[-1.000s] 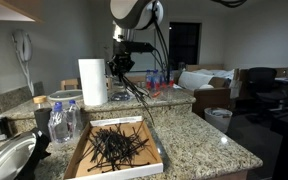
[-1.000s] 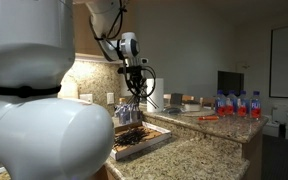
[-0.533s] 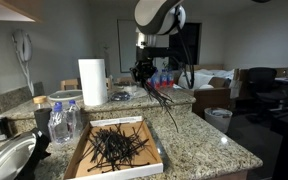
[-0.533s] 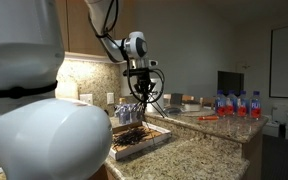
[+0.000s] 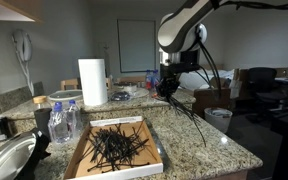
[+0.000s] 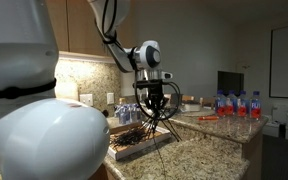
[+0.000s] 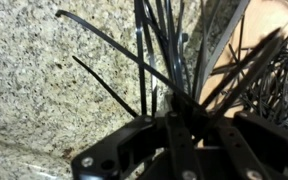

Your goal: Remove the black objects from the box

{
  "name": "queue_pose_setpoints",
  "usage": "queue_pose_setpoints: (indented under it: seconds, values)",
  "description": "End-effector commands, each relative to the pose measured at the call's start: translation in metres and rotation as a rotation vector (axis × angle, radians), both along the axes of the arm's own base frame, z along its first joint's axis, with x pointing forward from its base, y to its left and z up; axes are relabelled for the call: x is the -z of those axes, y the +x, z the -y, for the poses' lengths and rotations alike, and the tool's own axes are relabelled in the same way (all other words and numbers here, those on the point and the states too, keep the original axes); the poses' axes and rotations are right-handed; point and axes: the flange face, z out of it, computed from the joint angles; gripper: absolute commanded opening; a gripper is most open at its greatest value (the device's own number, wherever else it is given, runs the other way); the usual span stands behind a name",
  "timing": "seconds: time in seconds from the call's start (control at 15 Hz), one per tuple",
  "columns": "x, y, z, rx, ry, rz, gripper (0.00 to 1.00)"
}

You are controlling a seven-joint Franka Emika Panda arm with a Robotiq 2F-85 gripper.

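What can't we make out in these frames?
- Wrist view: the gripper pads are buried under the held black zip ties, so the contact cannot be seen.
- Exterior view: the near end of the box is hidden behind the white robot casing.
- Exterior view: the number of ties lying in the box; the strands are too thin and tangled to count.

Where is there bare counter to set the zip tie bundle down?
Bare granite lies between the box and the counter's outer edge, near the hand holding black zip ties. The box's other side is crowded: plastic bottles, a metal bowl.
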Motion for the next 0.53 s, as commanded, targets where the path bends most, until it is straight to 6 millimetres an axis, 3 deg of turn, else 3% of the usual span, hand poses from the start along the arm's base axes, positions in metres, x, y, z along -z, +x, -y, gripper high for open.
queue_pose_setpoints:
  seconds: [0.0, 0.33, 0.47]
  values:
    - [0.02, -0.002, 0.031, -0.066, 0.013, -0.05, 0.07]
    - [0.064, -0.002, 0.07, -0.047, 0.044, -0.133, 0.07]
    - [0.079, 0.0, 0.076, -0.053, 0.054, -0.17, 0.07]
